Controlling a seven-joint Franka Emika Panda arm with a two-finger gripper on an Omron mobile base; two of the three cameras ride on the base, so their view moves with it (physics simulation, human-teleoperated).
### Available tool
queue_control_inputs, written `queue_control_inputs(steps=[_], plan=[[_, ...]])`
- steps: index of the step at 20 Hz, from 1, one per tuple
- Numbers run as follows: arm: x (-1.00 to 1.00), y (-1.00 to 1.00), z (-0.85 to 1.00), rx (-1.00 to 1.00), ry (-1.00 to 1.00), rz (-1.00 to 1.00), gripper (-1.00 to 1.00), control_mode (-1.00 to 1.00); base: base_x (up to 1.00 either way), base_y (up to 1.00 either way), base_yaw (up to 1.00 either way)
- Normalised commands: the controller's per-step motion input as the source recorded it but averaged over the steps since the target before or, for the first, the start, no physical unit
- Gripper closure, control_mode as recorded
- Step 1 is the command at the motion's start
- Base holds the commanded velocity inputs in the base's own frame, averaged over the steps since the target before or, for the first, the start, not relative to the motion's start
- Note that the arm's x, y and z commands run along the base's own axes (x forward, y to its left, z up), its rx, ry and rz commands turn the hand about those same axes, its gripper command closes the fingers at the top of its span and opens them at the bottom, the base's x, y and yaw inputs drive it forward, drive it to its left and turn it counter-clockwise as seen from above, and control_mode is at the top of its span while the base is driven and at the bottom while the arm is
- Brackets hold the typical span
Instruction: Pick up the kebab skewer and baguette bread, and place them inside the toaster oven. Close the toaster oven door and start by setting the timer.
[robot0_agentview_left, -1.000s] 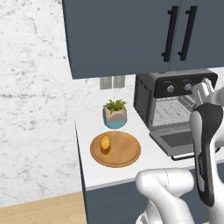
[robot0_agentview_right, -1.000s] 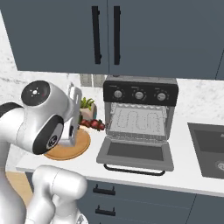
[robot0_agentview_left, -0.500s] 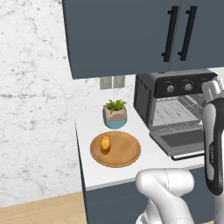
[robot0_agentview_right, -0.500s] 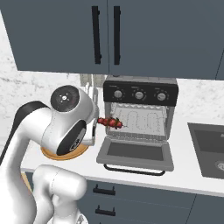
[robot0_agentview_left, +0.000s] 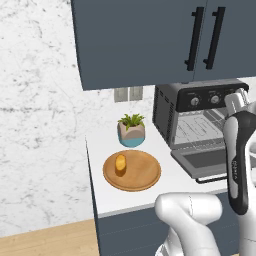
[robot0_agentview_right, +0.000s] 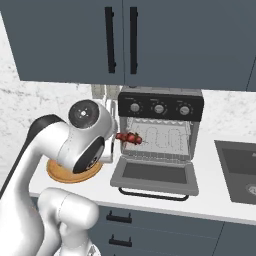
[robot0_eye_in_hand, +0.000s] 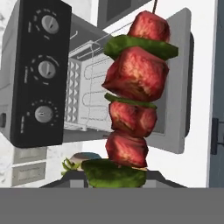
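My gripper (robot0_eye_in_hand: 114, 178) is shut on the lower end of the kebab skewer (robot0_eye_in_hand: 133, 94), a stick of dark red chunks and green pieces. In the right base view the kebab skewer (robot0_agentview_right: 129, 137) hangs level at the left side of the toaster oven (robot0_agentview_right: 160, 107) opening, just above the toaster oven door (robot0_agentview_right: 155, 174), which lies folded down and open. My hand there is mostly hidden behind my own wrist. The baguette bread (robot0_agentview_left: 120, 163) lies on the wooden plate (robot0_agentview_left: 145, 175), left of the toaster oven (robot0_agentview_left: 197, 100). The wire rack (robot0_eye_in_hand: 87, 89) shows behind the skewer.
A small potted plant (robot0_agentview_left: 132, 130) stands behind the plate by the wall. Dark cabinet doors (robot0_agentview_right: 120, 40) hang above the oven. A sink (robot0_agentview_right: 239, 170) lies to the oven's right. The open door (robot0_agentview_left: 210, 159) reaches almost to the counter's front edge.
My arm has swung right, carrying the skewer from above the plate to the front of the oven opening. The bread and the oven door have stayed put.
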Motion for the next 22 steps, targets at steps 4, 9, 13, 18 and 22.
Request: queue_control_inputs(steps=[4, 9, 13, 18, 22], plan=[[0.26, -0.33, -0.22, 0.03, -0.04, 0.00, 1.00, -1.00, 0.00, 0.00, 0.00], [0.29, -0.47, -0.29, 0.04, -0.02, 0.00, 1.00, -1.00, 0.00, 0.00, 0.00], [0.51, -0.35, -0.25, 0.04, 0.00, 0.01, 1.00, -1.00, 0.00, 0.00, 0.00], [0.60, -0.14, -0.16, 0.02, 0.00, 0.01, 1.00, -1.00, 0.00, 0.00, 0.00], [0.54, 0.00, -0.28, 0.00, 0.00, 0.04, 1.00, -1.00, 0.00, 0.00, 0.00]])
